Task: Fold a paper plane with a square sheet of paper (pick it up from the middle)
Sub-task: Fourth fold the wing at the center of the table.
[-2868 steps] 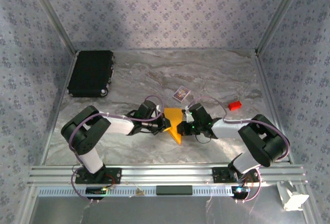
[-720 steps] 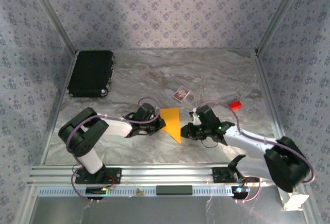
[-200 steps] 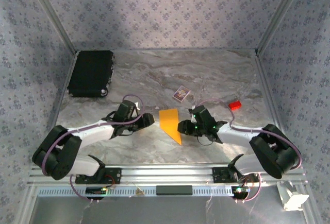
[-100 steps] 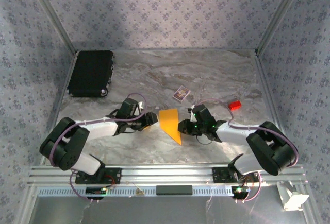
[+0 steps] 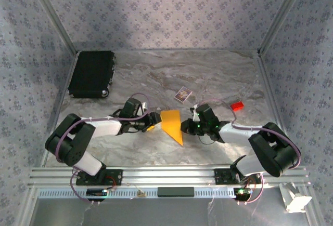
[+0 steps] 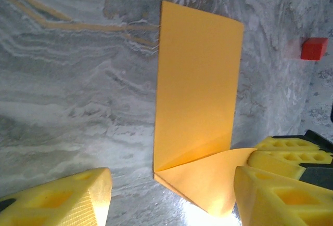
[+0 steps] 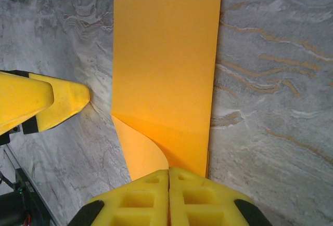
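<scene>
The square sheet of paper [image 5: 171,122] lies on the marble table, folded into a long orange-yellow strip [image 6: 200,80] [image 7: 166,54]. One corner flap [image 6: 213,176] curls up off the strip. My right gripper [image 7: 169,171] [image 5: 183,127] is shut on the tip of that flap at the paper's right edge. My left gripper [image 6: 171,184] [image 5: 151,122] is open at the paper's left edge, with the flap end lying between its fingers [image 6: 67,200] and untouched. The paper plane is only partly folded.
A small patterned card [image 5: 181,94] and a red block [image 5: 237,106] [image 6: 314,48] lie just beyond the paper. A black case [image 5: 92,74] sits at the back left. Patterned walls close in the table on three sides.
My right gripper has shut on the paper's corner flap. My left gripper has slid right to the paper's left edge and opened.
</scene>
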`<state>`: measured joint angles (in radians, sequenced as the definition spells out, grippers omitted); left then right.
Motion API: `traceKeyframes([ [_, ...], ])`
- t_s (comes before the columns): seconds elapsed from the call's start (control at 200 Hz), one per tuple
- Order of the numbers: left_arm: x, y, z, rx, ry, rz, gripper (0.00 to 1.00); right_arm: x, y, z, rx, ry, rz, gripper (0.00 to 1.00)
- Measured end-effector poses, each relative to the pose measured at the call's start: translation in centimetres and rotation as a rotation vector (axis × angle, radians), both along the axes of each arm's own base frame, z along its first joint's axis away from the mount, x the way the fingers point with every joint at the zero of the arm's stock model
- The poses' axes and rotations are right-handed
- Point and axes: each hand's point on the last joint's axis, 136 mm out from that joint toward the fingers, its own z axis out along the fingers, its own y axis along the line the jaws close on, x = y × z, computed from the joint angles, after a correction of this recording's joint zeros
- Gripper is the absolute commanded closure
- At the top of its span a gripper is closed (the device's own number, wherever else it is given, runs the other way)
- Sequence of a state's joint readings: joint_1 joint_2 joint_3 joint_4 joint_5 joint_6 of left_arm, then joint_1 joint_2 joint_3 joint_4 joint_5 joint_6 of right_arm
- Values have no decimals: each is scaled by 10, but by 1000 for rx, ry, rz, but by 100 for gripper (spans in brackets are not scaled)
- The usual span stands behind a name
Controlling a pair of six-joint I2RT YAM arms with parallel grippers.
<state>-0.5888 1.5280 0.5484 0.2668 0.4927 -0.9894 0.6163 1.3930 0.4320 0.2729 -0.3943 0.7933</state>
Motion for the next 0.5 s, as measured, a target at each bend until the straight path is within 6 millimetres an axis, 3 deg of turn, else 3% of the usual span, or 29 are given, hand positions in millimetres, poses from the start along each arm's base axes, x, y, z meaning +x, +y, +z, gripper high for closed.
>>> traceKeyframes([
  [0.5, 11, -17, 1, -46, 36, -17, 43, -1, -12, -6, 19, 6, -24, 92],
])
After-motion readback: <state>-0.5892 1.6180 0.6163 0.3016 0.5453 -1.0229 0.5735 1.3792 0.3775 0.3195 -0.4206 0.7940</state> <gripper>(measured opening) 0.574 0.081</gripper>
